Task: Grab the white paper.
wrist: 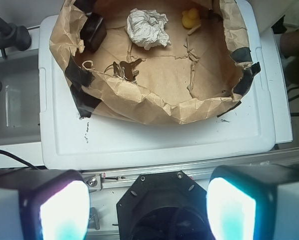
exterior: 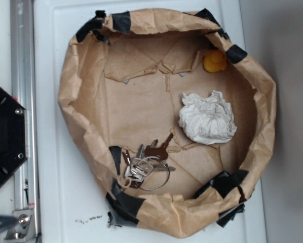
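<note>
Exterior view: a brown paper nest [exterior: 141, 101] with rolled walls and black tape patches fills most of the frame, sitting on a white lid [exterior: 55, 152]. The white paper [exterior: 207, 118], a crumpled wad, lies on the nest floor at centre right, apart from the wall. A yellow duck [exterior: 215, 61] sits in the upper right, close against the wall and above the wad. A bunch of keys [exterior: 147, 163] on a ring lies at lower centre, left of and below the wad, apart from it. A metal rail [exterior: 24, 101] runs down the left edge, with a black base [exterior: 4, 136] at middle left. The claw does not show here.

Wrist view: the gripper [wrist: 147, 210] fills the bottom of the frame, its two fingers [wrist: 64, 210] at lower left and lower right, set wide apart with nothing between them. It is well short of the nest. The white paper [wrist: 148, 29] lies at upper centre inside the nest, the duck [wrist: 190, 18] to its right, the keys [wrist: 123, 69] below and left of it. The black base [wrist: 162, 205] shows between the fingers.
</note>
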### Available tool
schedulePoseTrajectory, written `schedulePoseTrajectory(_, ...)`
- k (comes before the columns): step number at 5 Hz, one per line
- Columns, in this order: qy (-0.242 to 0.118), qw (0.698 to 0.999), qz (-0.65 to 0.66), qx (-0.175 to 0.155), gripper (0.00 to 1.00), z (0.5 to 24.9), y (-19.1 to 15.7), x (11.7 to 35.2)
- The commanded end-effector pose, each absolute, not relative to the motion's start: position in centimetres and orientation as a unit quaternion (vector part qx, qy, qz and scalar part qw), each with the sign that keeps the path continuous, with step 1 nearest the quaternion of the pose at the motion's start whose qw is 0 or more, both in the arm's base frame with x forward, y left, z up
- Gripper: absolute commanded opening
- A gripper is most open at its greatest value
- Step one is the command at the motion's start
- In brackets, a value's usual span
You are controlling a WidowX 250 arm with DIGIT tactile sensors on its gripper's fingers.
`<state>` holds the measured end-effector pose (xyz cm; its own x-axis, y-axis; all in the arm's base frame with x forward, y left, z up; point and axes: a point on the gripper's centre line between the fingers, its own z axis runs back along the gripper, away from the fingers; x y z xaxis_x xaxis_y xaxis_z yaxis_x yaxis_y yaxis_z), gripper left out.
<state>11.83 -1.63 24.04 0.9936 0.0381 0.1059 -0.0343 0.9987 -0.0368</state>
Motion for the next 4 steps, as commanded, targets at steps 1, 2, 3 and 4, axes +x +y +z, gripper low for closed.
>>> schedulePoseTrajectory(1, -0.053, 0.998, 0.018, -0.017, 1.0, 24.0, -1.6, 11.8)
schedulePoseTrajectory(2, -0.075, 0.996, 0.041, -0.035, 1.0, 19.0, 0.1, 16.8)
schedulePoseTrajectory(3, -0.087, 0.992, 0.081, -0.033, 1.0, 15.3, 1.3, 21.8)
schedulePoseTrajectory(4, -0.108, 0.989, 0.09, -0.04, 1.0, 14.6, 1.6, 26.9)
